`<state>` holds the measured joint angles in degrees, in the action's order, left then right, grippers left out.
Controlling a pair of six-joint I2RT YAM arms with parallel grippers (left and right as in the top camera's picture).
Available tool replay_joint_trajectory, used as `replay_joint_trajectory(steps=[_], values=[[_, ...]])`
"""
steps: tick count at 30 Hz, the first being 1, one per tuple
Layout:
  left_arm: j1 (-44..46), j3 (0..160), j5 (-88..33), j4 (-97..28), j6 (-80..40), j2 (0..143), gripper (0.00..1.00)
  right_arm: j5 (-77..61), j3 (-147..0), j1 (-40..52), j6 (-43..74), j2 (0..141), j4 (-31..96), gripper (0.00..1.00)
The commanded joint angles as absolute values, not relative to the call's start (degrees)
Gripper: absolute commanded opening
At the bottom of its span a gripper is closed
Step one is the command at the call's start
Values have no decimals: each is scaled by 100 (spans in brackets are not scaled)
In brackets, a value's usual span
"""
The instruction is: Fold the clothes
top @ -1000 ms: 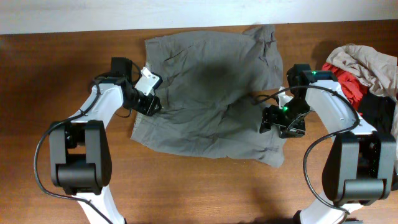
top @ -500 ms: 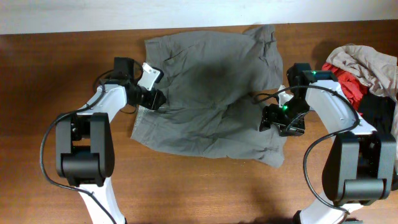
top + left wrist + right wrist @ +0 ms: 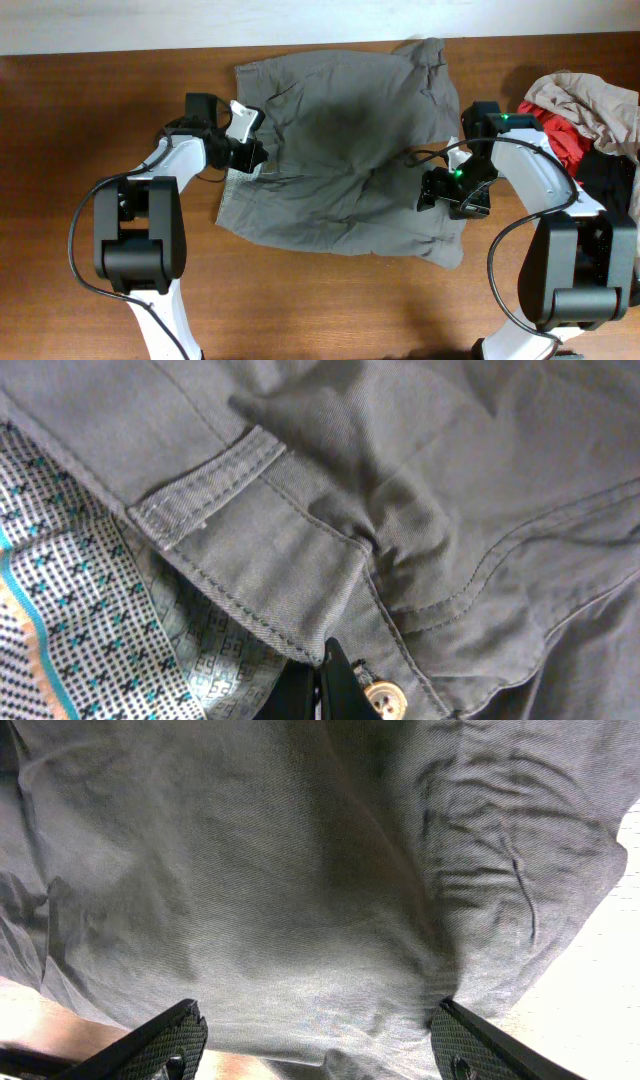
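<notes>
The clothes (image 3: 340, 150) are wrinkled grey-olive shorts lying spread across the middle of the table. My left gripper (image 3: 252, 157) sits at their left edge, on the waistband. In the left wrist view the gripper (image 3: 322, 688) is shut, pinching the waistband's lip beside a pale button (image 3: 381, 698), with the patterned inner lining (image 3: 70, 610) folded open to the left. My right gripper (image 3: 438, 195) hovers over the right leg of the shorts. It stands open (image 3: 315, 1042), with fingers (image 3: 170, 1035) wide apart and grey fabric (image 3: 300, 870) spanning the gap, not pinched.
A pile of other garments (image 3: 590, 105) lies at the table's right edge: beige on top, red (image 3: 565, 140) and black (image 3: 610, 180) beneath, close to the right arm. Bare wooden table (image 3: 80, 120) stretches left of the shorts and along the front.
My left gripper slid a little up and right along the waistband and shut on it; the shorts' left edge shifted slightly. The right arm has not moved.
</notes>
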<state>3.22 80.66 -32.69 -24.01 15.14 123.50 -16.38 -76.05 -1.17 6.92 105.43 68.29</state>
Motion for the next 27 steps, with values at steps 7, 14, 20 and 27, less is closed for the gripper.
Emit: replay_joint_trajectory(steps=[7, 14, 20, 27], values=[[137, 8748, -3341, -2530, 1330, 11559, 1, -1581, -7592, -80, 687, 10543, 6812, 77], [126, 8781, -1973, -2467, 1330, 11426, 1, -1581, -7592, -80, 687, 10543, 6794, 78], [89, 8781, -1149, -2165, 1330, 11566, 1, -1584, -7592, -80, 687, 10543, 6794, 78], [71, 8781, -932, -2167, 1326, 12162, 0, -1584, -7592, -80, 620, 10543, 6941, 78]])
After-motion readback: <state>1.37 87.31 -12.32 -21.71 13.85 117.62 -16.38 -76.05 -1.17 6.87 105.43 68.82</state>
